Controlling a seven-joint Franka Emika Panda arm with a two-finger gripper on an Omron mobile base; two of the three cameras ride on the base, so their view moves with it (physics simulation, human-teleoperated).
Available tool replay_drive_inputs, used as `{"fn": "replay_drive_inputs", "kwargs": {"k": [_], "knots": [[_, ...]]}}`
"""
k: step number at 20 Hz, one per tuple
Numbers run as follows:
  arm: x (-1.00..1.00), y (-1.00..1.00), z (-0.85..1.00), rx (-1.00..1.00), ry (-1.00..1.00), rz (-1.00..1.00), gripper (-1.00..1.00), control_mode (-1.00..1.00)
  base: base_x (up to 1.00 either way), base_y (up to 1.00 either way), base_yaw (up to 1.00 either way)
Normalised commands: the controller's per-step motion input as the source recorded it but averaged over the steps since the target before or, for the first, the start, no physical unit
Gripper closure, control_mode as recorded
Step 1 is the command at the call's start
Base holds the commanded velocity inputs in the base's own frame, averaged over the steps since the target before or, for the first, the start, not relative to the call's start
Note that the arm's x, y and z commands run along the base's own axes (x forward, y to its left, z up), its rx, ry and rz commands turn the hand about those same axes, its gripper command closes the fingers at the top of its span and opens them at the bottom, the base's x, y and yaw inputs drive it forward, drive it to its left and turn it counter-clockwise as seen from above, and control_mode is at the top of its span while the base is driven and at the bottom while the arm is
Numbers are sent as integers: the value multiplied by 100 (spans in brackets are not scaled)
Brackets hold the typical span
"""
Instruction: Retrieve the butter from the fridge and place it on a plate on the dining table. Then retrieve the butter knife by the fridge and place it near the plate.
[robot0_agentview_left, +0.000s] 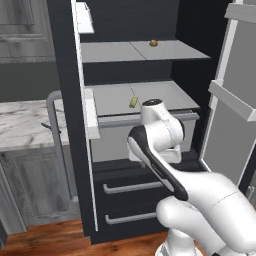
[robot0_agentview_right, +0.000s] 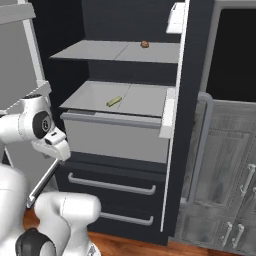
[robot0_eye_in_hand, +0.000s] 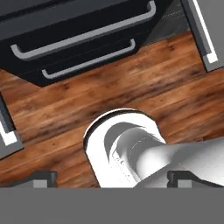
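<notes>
The fridge (robot0_agentview_left: 65, 75) stands with both doors open. The butter (robot0_agentview_left: 133, 102), a small yellowish-green stick, lies on the lower grey shelf (robot0_agentview_right: 145, 100), and it also shows from the right as the butter (robot0_agentview_right: 114, 101). My gripper (robot0_eye_in_hand: 113, 178) is open with nothing between its fingers (robot0_eye_in_hand: 43, 177). It is folded down low in front of the fridge drawers (robot0_eye_in_hand: 83, 35) and points at the wooden floor, well below the butter. A slim dark butter knife (robot0_agentview_left: 51, 127) lies on the marble counter left of the fridge door. The plate and the dining table are out of view.
A small brown round item (robot0_agentview_left: 154, 43) sits on the upper shelf. The open left door (robot0_agentview_left: 82, 125) and right door (robot0_agentview_left: 232, 100) flank the fridge interior. Grey wood-grain cabinets (robot0_agentview_right: 225, 175) stand to the fridge's right. My own arm (robot0_agentview_left: 155, 135) rises in front of the drawers (robot0_agentview_left: 130, 187).
</notes>
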Motion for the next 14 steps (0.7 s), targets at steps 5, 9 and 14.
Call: {"fn": "replay_drive_inputs", "kwargs": {"k": [5, 9, 14], "knots": [[-9, -92, -2, 0, -5, 45, -100, -100, 0, 0, 0], [-1, -76, -21, 10, 0, 8, -100, -100, 0, 0, 0], [0, -28, -20, 8, 1, -8, -100, -100, 0, 0, 0]]}}
